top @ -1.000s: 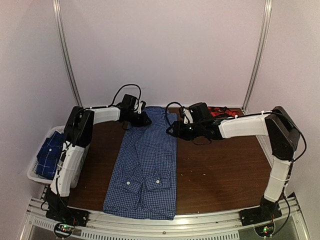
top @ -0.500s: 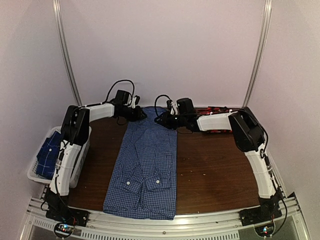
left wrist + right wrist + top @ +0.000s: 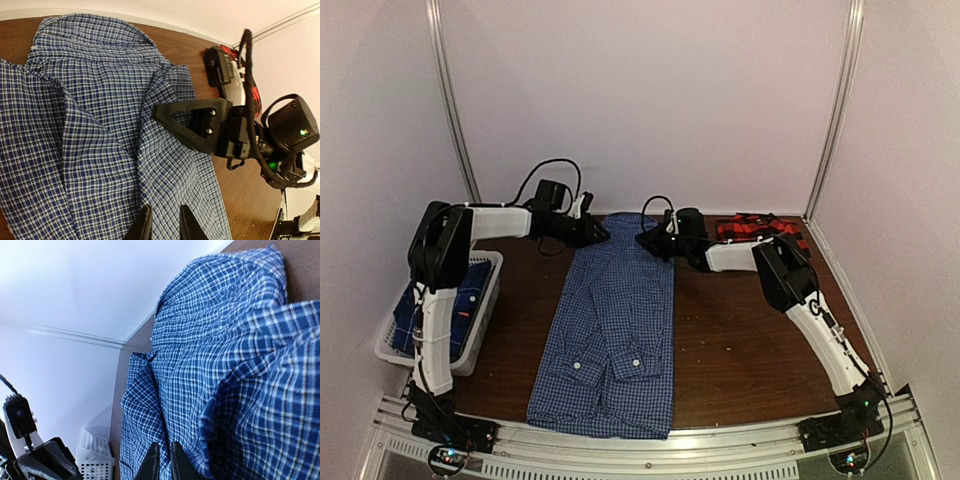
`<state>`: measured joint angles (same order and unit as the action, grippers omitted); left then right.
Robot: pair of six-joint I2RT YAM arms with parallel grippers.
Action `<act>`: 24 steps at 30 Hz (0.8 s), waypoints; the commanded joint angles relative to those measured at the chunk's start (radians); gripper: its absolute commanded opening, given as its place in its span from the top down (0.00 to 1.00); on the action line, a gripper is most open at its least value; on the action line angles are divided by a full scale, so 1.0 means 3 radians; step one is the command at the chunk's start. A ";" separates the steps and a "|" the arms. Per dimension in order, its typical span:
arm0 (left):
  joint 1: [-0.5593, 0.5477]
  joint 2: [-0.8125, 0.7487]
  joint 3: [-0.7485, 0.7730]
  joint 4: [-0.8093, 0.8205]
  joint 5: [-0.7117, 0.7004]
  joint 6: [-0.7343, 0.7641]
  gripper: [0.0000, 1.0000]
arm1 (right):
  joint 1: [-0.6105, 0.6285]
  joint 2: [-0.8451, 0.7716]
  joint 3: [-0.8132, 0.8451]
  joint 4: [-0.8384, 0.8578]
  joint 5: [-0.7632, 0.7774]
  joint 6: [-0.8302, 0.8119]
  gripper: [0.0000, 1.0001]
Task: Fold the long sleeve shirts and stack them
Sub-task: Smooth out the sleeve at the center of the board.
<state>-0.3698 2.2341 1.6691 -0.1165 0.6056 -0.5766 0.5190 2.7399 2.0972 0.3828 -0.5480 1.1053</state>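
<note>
The blue-and-white gingham shirt (image 3: pixel 615 330) lies lengthwise down the middle of the table, sleeves folded in, collar end at the far side. My left gripper (image 3: pixel 595 233) is at its far left corner; in the left wrist view (image 3: pixel 162 227) the jaws stand narrow above the cloth (image 3: pixel 100 125). My right gripper (image 3: pixel 645 240) is at the far right corner, shut on the cloth (image 3: pixel 225 365) in the right wrist view (image 3: pixel 161 460). The red-and-black plaid shirt (image 3: pixel 755 228) lies at the back right. The darker blue plaid shirt (image 3: pixel 435 310) lies in the basket.
A white basket (image 3: pixel 485 300) stands at the table's left edge, beside the left arm. The back wall runs close behind both grippers. Brown table (image 3: pixel 760 340) lies bare to the right of the gingham shirt.
The right arm has stretched further toward the back wall. The left gripper moved up and left, the right gripper back and left, to the shirt's far corners. The shirt still lies flat.
</note>
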 commanded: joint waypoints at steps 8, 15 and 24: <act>-0.0202 -0.0040 -0.0310 0.0363 0.0173 -0.0099 0.80 | -0.0052 0.0136 0.0071 0.0307 0.0212 0.0505 0.89; -0.0219 0.0291 -0.0124 0.0171 -0.0064 -0.0145 0.80 | -0.0127 0.0133 0.0063 0.0545 -0.0166 0.0625 0.88; -0.0214 0.0436 0.0034 0.0042 -0.0307 -0.0212 0.79 | -0.0193 -0.0385 -0.0147 0.0218 -0.0538 0.0120 0.66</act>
<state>-0.4389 2.3402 1.6379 -0.0860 0.5556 -0.6289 0.4725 2.7502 2.0933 0.4850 -0.6415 1.2343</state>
